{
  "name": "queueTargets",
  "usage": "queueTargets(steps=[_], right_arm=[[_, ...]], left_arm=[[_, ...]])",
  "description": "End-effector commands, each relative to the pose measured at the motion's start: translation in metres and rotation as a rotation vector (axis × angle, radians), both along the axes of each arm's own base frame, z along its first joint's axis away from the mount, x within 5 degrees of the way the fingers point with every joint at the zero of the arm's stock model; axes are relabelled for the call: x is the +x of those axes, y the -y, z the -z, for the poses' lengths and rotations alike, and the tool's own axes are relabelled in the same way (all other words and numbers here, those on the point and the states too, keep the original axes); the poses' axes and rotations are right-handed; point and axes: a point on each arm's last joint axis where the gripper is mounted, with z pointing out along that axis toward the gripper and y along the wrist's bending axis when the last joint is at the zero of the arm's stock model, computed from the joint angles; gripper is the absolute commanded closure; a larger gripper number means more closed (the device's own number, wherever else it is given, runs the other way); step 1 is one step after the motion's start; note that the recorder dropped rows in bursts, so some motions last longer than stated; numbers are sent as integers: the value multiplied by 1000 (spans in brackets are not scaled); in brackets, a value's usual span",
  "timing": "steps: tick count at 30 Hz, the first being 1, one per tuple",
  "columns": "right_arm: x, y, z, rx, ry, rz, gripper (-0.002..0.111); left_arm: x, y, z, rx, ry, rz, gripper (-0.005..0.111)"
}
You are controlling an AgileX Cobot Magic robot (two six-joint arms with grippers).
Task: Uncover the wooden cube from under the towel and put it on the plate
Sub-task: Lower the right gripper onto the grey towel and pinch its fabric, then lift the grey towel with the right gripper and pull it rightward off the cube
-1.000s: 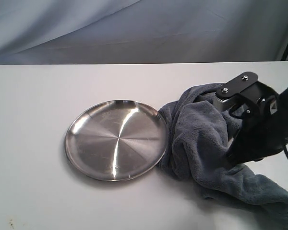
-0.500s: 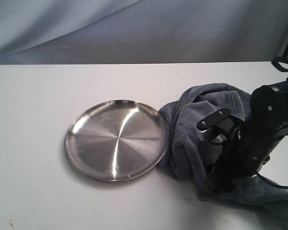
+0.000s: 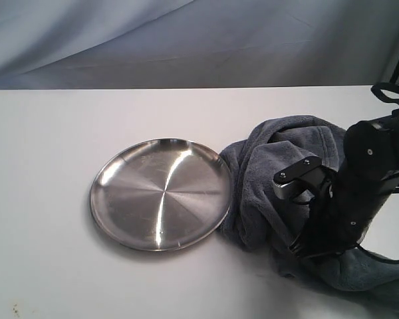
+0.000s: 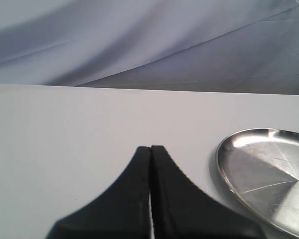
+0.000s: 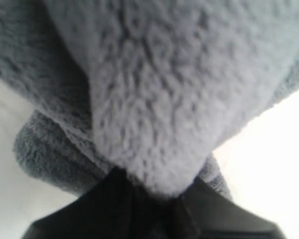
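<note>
The blue-grey towel (image 3: 266,179) lies bunched in a heap just right of the steel plate (image 3: 161,194), touching its rim. The wooden cube is hidden; no part of it shows. My right gripper (image 3: 304,249) is pressed down into the near right side of the heap. In the right wrist view a thick fold of the towel (image 5: 154,89) bulges out from between the black fingers of my right gripper (image 5: 157,191), which are shut on it. My left gripper (image 4: 151,147) is shut and empty, hovering over bare table left of the plate (image 4: 269,174); it is outside the exterior view.
The white table (image 3: 53,133) runs to a draped grey-blue backdrop (image 3: 186,40) at the back. A black cable (image 3: 389,93) loops at the right edge behind my right arm. A tail of towel trails toward the near right corner.
My right gripper dropped from above the towel heap down into its near right side, then stayed almost still. The plate has not moved.
</note>
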Motion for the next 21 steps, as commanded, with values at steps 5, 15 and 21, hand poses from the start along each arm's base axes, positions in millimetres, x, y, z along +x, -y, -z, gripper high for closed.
queueTargets(steps=[5,15,21], right_arm=[[-10,3,-20,-13,-34,-12,108],[-24,-1,-73,160,114,2,108],[-34,-16,-86,355,70,-36,108]], left_arm=[[0,0,0,-12,9,0,107],[0,0,0,-12,9,0,107],[0,0,0,-12,9,0,107]])
